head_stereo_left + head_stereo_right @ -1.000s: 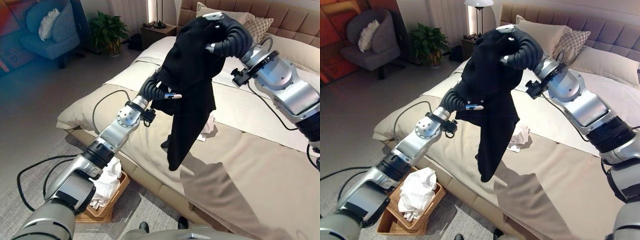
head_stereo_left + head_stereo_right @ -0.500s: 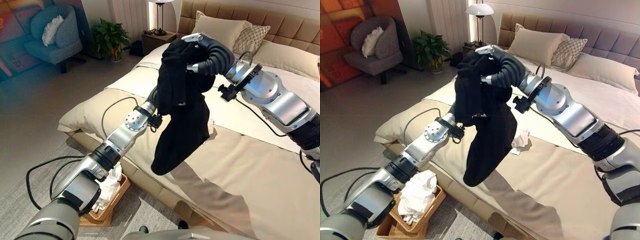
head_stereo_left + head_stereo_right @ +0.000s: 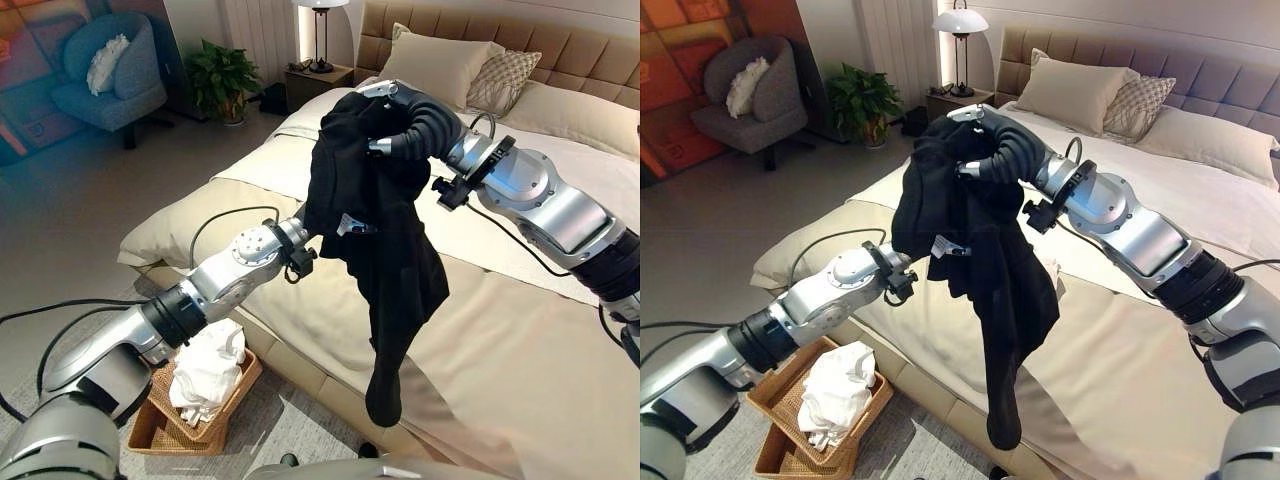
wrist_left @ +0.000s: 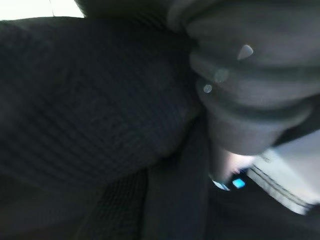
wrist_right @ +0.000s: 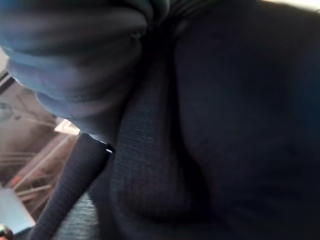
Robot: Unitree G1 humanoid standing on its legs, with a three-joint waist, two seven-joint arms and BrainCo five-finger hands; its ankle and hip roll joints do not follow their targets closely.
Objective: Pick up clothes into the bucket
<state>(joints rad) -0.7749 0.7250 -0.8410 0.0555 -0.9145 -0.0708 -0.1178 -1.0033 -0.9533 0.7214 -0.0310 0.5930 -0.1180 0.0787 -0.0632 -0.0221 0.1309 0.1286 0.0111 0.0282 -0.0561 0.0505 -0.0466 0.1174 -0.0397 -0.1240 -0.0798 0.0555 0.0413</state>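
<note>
Two raised hands, right hand (image 3: 395, 120) apparently gripping black garment (image 3: 380, 230), left hand (image 3: 940, 243) grip unclear

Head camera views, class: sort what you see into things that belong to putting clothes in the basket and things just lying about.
Part of the job:
black garment, held up over the bed
left hand
right hand
wicker basket on the floor, white clothes in it
white cloth on the bed

Just lying about:
pillows
lamp
potted plant
armchair
</note>
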